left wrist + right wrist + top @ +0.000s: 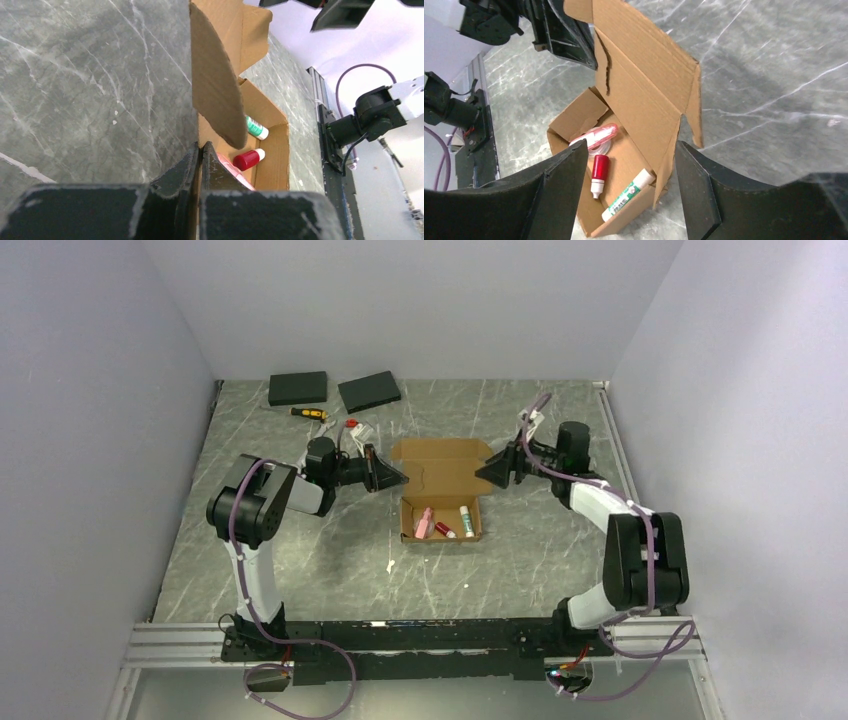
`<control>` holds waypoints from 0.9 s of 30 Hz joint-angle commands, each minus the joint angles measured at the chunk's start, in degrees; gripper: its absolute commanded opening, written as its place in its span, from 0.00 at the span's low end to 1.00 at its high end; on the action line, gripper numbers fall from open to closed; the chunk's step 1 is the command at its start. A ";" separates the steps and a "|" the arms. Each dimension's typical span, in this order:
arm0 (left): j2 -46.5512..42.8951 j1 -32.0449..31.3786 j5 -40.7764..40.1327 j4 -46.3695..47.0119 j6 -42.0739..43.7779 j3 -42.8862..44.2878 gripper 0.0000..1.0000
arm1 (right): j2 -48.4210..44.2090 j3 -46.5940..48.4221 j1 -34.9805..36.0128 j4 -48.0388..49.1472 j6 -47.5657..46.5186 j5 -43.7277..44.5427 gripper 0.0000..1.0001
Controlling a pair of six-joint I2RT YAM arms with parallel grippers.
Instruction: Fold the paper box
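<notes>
The box (pixel 445 470) is set in the middle of the tabletop (pixel 330 560), lid up, its long side running from arm to arm. The lid's left edge is pinched by the left fingers (pixel 186 170). The right fingers (pixel 559 185) are spread wide, with the lid's right flap just in front.

Raised lid (pixel 440 465) backs the paper box (pixel 442 538); its top seems open.

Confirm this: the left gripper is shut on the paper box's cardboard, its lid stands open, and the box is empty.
Not empty. The right wrist view shows a pink item, a white-capped red bottle and a green-and-white tube inside the paper box. The rest is right.
</notes>
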 commanded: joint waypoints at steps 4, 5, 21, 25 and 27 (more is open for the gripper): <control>-2.44 -0.31 0.64 -0.33 5.77 -0.49 0.00 | -5.87 1.27 -9.91 0.56 0.77 -6.53 0.64; -2.53 -0.32 0.63 -0.40 5.97 -0.54 0.00 | -5.50 1.19 -10.51 0.62 1.73 -5.15 0.58; -4.04 -0.58 0.73 -1.90 7.99 -1.03 0.00 | 7.88 9.03 -3.14 -10.79 -2.64 -3.11 0.22; -4.09 -0.89 0.78 -2.20 8.50 -1.07 0.00 | 7.45 8.29 -1.65 -10.08 -3.72 -5.49 0.38; -4.13 -0.93 0.78 -2.26 8.71 -1.11 0.00 | 7.55 8.64 -0.64 -11.49 -5.51 -5.61 0.42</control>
